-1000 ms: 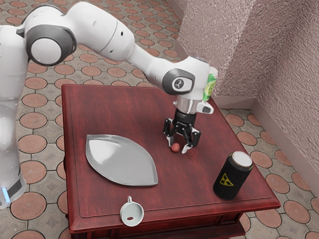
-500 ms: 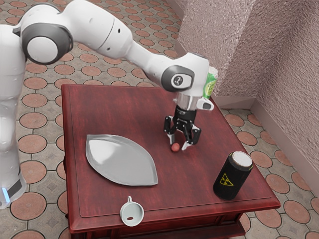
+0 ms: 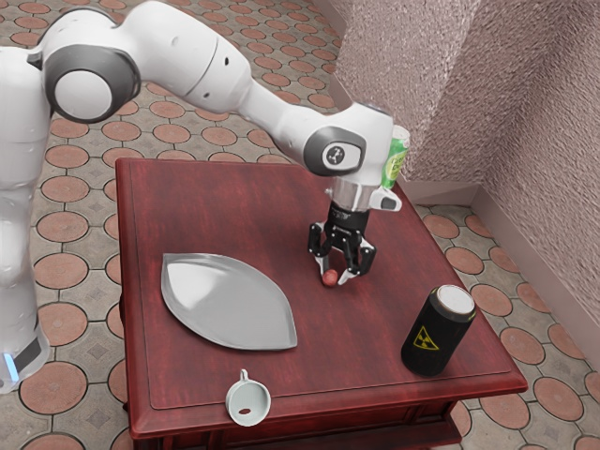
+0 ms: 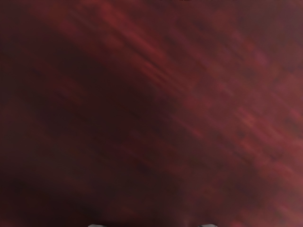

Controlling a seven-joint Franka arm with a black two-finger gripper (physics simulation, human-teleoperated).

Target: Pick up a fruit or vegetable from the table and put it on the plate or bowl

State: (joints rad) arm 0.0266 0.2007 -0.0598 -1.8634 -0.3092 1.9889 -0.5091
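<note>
Now my black two-finger gripper (image 3: 337,275) hangs low over the dark red wooden table (image 3: 234,206), fingers apart. Between them on the tabletop lies the small round red-brown fruit (image 3: 330,277), closer to the finger on the exterior view's left, near the silver leaf-shaped plate (image 3: 225,300) but apart from it.

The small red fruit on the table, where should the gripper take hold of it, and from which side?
Take the small red fruit across its widest middle, coming straight down from above. It is round and sits low on the table, so no side offers a better handle, and a sideways approach would likely scrape the wood. The gripper hangs over it, pointing down.
</note>
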